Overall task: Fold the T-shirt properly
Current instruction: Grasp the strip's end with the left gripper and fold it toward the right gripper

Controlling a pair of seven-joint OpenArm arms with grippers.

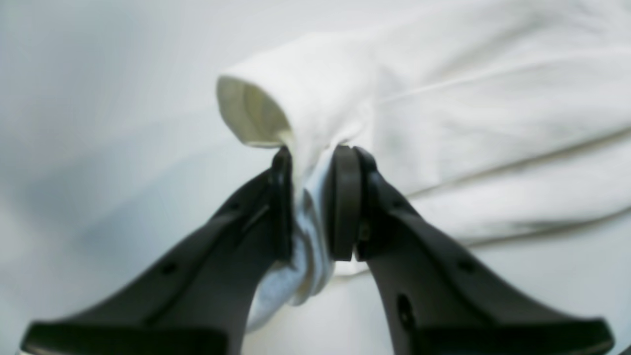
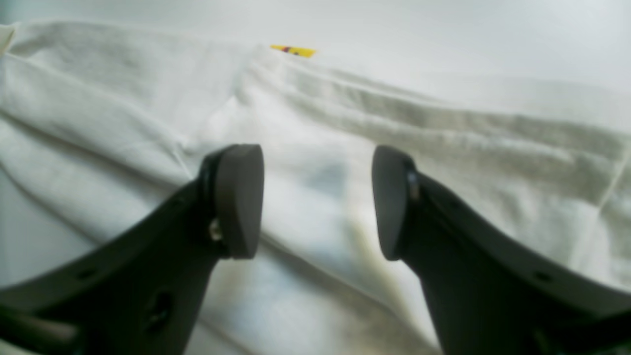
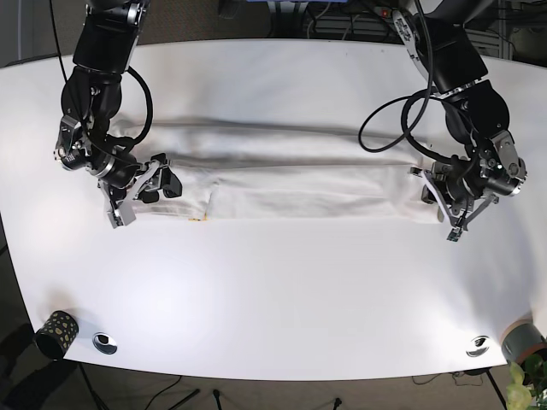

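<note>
A white T-shirt (image 3: 291,171) lies stretched in a long band across the middle of the white table (image 3: 282,282), going from the left side to the right side. It has long creases running along it.

The left gripper (image 1: 310,207) is at the right end of the shirt in the base view. Its jaws are squeezed tight on a bunch of the white cloth. The cloth sticks up between the fingers (image 1: 345,202) and a loose hem curls open just past them.

The right gripper (image 2: 318,202) is at the left end of the shirt. Its jaws are wide apart and hold nothing. It hangs just over the wrinkled cloth. A small yellow tag (image 2: 293,51) shows at the near edge of the shirt in this view.

A small dark cup (image 3: 55,333) stands at the near left corner of the table.
</note>
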